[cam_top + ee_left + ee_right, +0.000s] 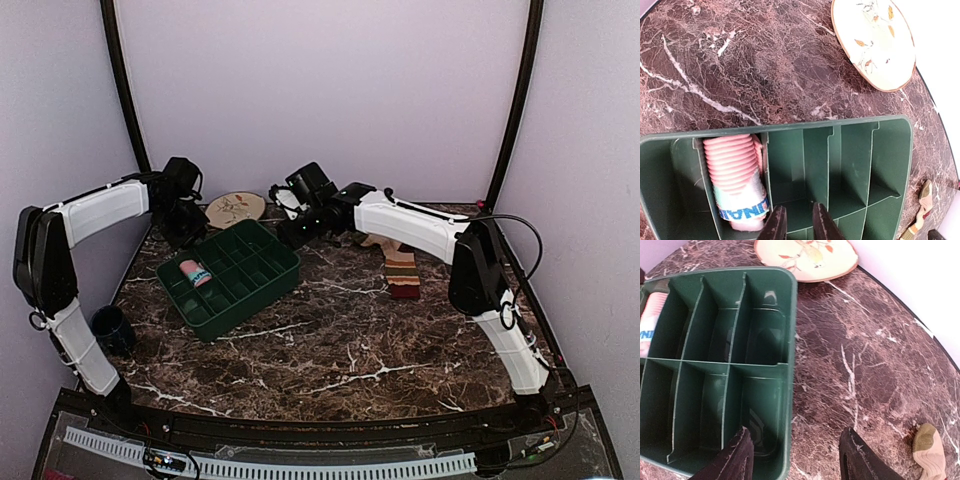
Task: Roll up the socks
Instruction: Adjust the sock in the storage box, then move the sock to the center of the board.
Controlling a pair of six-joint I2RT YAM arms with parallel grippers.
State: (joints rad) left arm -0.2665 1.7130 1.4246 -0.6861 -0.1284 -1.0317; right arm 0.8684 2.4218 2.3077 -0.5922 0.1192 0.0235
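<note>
The pink sock [735, 175] is rolled up and sits in a box of the green tray [840, 122]; that one looks done. The stripy sock [402, 272] lies on the worktop [330, 350], to the right of the tray; it does not look rolled yet, so that is the job left. The left claw [797, 215] hangs over the tray just beside the pink sock; its fingers are only a little apart and hold nothing. The right claw [796, 440] is wide apart over the tray's edge; nothing is in it, and it is not touching the stripy sock.
</note>
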